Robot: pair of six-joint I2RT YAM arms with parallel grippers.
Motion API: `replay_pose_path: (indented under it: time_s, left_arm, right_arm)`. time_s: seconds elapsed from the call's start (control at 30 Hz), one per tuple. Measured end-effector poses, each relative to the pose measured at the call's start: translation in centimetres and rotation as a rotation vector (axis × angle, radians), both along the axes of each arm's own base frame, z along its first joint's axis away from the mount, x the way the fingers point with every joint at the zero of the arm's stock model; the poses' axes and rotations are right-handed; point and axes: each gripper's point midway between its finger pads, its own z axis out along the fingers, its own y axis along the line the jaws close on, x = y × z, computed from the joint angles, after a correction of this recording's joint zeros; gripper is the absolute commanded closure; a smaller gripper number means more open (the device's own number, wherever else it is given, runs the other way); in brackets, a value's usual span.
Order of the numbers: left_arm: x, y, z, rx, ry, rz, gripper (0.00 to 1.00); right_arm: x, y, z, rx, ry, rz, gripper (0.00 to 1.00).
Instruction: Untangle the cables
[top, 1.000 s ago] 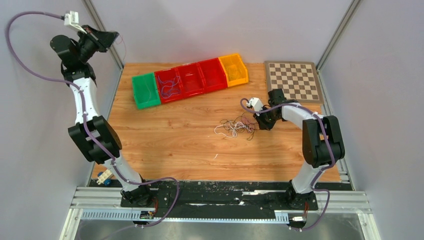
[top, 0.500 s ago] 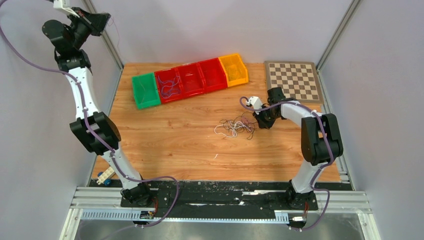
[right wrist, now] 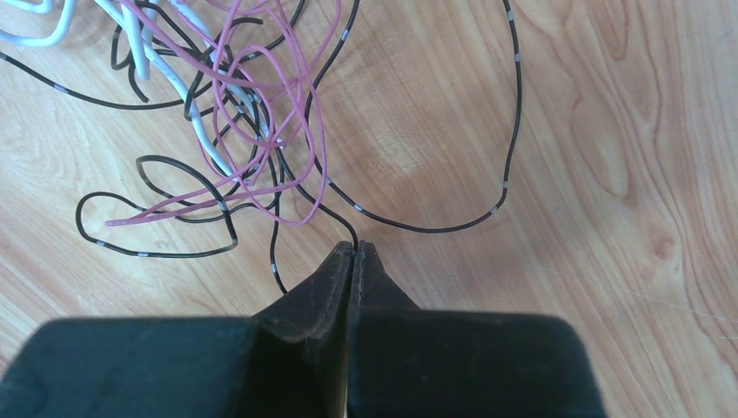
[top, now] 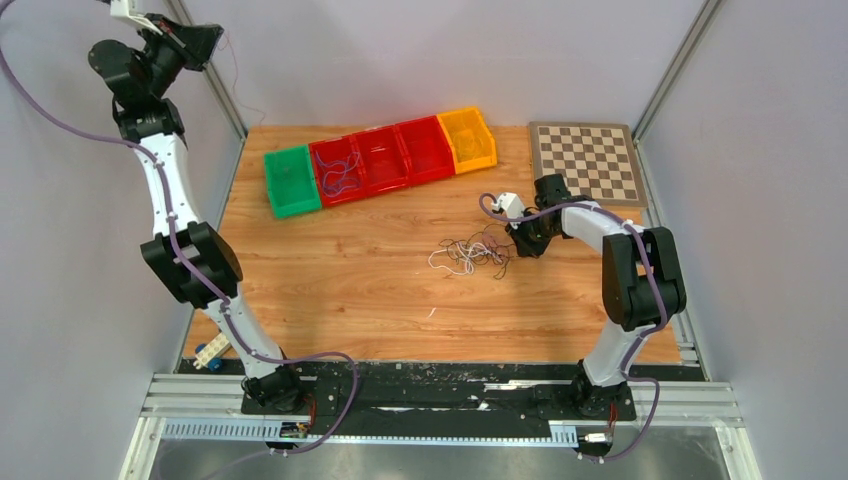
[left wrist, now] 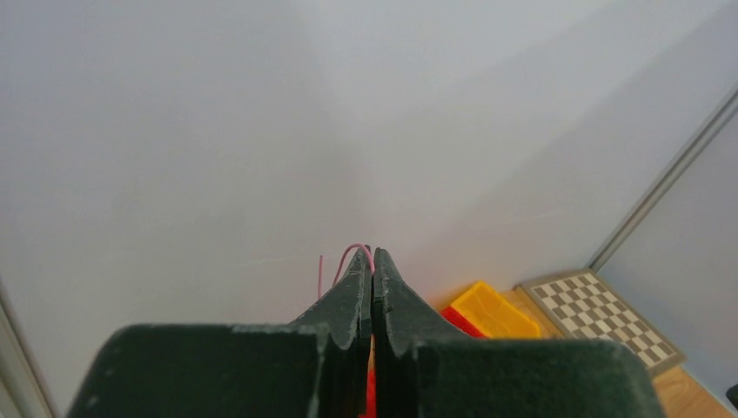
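- My right pincer is low on the worktop, clenched on a black wire at the tangle's right edge.
- The tangle lies mid-worktop, just left of that pincer: black, white and pink loops crossing each other, with the pink coil wound through the black ones.
- Farther back stands a row of bins; one red bin holds some thin purple wires. A chessboard sits at the far right, well apart from the job.
- Farthest and highest, my left pincer is lifted by the back-left wall, clenched on a pink wire. In the top view a fine strand hangs from it; I cannot tell where its lower end goes.
- Step in hand, as I judge it: one wire drawn up and away by the left while the right pins the tangle.
- Next, I think the left must carry its wire to a bin and let go, while the right keeps its grip low so the heap does not drag along.
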Motion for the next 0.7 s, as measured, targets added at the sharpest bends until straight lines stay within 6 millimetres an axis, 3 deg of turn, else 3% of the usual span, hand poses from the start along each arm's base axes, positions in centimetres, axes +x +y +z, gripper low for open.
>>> replay_pose_path:
  time_s: [0.07, 0.17, 0.3, 0.4, 0.47, 0.53, 0.7]
  left_arm:
    - [0.4, 0.1, -1.4, -0.005, 0.025, -0.006, 1.00]
    - [1.2, 0.3, -5.5, -0.025, 0.109, -0.018, 1.00]
    - [1.3, 0.1, -13.5, -0.064, 0.274, -0.032, 1.00]
    - [-0.1, -0.5, -19.2, -0.086, 0.403, -0.043, 1.00]
    - [-1.1, -0.9, -22.0, -0.089, 0.466, -0.043, 1.00]
    - [-2.1, -1.3, -23.8, -0.084, 0.512, -0.047, 1.00]
    - [-4.4, -2.1, -25.8, -0.065, 0.559, -0.045, 1.00]
  right_arm:
    - [0.0, 0.0, 0.0, 0.000, -0.001, 0.000, 1.00]
    - [0.0, 0.0, 0.0, 0.000, 0.000, 0.001, 1.00]
    - [0.1, 0.0, 0.0, 0.000, -0.001, 0.001, 1.00]
    - [0.1, 0.0, 0.1, 0.000, -0.002, 0.001, 1.00]
    - [0.0, 0.0, 0.0, 0.000, -0.001, 0.001, 1.00]
    - [0.0, 0.0, 0.1, -0.001, -0.001, 0.000, 1.00]
    - [0.0, 0.0, 0.0, -0.001, -0.001, 0.000, 1.00]
